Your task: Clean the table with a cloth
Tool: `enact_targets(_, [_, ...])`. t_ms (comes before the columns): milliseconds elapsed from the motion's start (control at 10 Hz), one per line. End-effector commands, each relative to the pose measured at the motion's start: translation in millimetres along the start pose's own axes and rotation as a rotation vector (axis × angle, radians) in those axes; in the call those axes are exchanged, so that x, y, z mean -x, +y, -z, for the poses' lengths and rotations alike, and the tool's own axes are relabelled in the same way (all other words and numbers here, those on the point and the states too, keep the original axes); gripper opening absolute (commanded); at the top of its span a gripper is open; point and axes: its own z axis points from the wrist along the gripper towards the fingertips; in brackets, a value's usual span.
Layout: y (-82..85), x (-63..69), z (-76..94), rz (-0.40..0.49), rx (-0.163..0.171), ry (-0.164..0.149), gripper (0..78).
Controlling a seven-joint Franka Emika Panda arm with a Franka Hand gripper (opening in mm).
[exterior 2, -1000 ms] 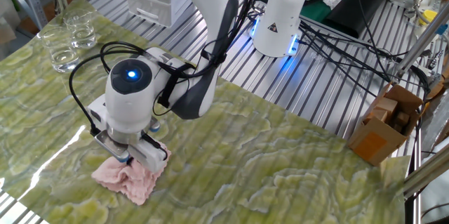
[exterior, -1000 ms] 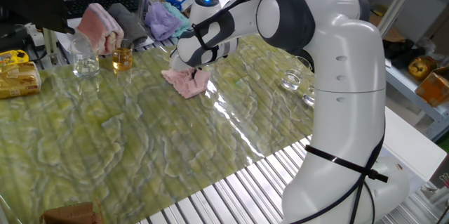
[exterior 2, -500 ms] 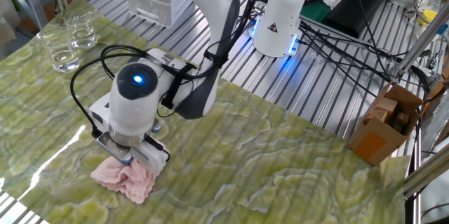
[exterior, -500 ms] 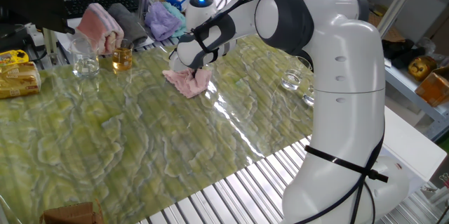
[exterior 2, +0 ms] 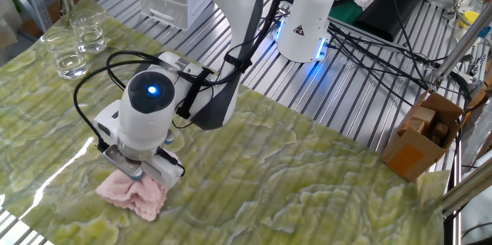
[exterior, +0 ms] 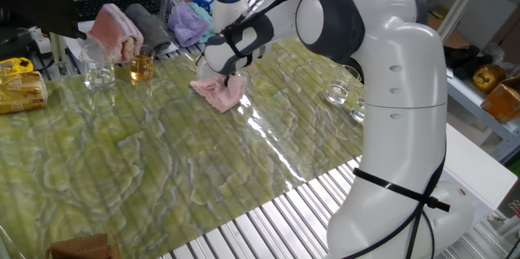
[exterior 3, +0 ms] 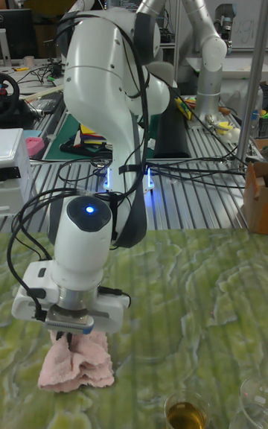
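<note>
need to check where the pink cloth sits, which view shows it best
The other fixed view: the cloth lies unobstructed on the table, with the hand gripping its far edge. One fixed view shows it smaller, partly behind the arm. The tall view shows it low, under the hand.

The white arm rises from its base at the 3 o'clock side of one fixed view, bends at a broad grey-banded elbow and reaches toward 10 o'clock. Its wrist points straight down, a blue light glowing on top of the last joint. The tool hangs vertically with its fingers pointing down, their tips buried in pink cloth lying on the bench. The fingers are nearly closed, pinching the cloth. Black cables loop around the wrist.
</note>
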Motion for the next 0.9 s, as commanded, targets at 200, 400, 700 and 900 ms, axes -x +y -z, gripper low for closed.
enact_targets(200, [0.1,4.5,-2.5,0.009,-0.005,-0.013,1.3])
enact_targets(400, [1.1,3.0,-4.0,0.006,0.002,-0.016,1.3])
enact_targets(700, [1.1,2.9,-4.1,-0.01,0.019,-0.013,1.3])
enact_targets(900, [1.1,2.9,-4.1,-0.076,0.053,-0.008,1.3])
